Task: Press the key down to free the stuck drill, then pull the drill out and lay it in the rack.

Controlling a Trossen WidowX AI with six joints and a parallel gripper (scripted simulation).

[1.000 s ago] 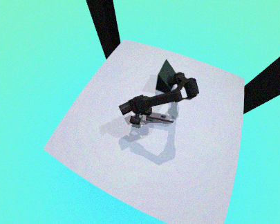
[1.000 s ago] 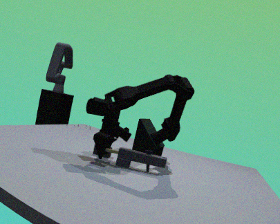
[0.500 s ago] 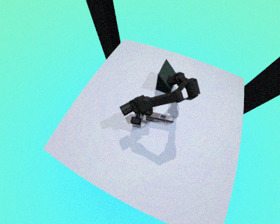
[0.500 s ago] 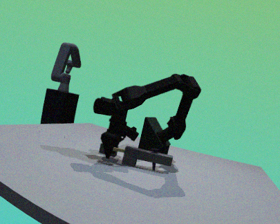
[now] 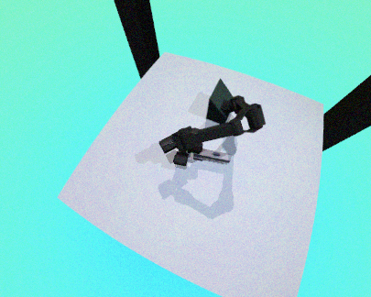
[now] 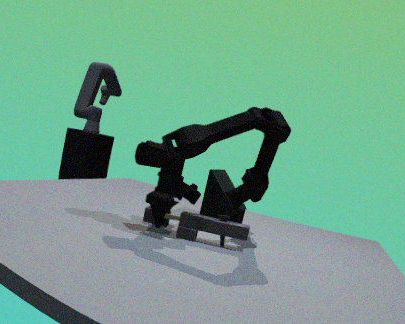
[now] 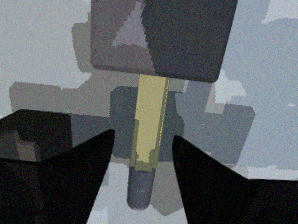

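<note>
Part-open gripper straddles the yellow drill, holding nothing

The gripper [image 5: 181, 158] [image 6: 158, 226] [image 7: 144, 138] points down at the table with its jaws roughly half open. Its black, tapered fingers stand on either side of the drill [image 6: 173, 217] [image 7: 150, 115], and the wrist view shows a gap on both sides, so it has hold of nothing. The finger on the right of that view looks nearer the drill's line than the one on the left, but exact clearances are hard to judge.

The drill sticks out of the end of a long grey holder [image 5: 212, 156] [image 6: 213, 226] [image 7: 165, 40]. Its visible part is a straight, flat-sided yellow bar, dull in finish, ending in a dark grey, rounded tip. The rest is out of sight, and which part is the key I cannot tell.

The holder is a smooth, plain beam with squared ends and softened corners, raised off the table on a blocky foot and a thin leg. A dark spot marks its upper face.

The table [image 5: 262, 206] [image 6: 311, 280] [image 7: 280, 140] is pale, matte and speckled, crossed by grey shadows, with a dark edge. The black arm [image 5: 216, 133] [image 6: 236, 125] arches over from beside a dark, wedge-shaped block [image 5: 220, 98] [image 6: 216, 195]. Behind the table, a grey bent arm [image 6: 86, 92] stands on a black box [image 6: 86, 155].
</note>
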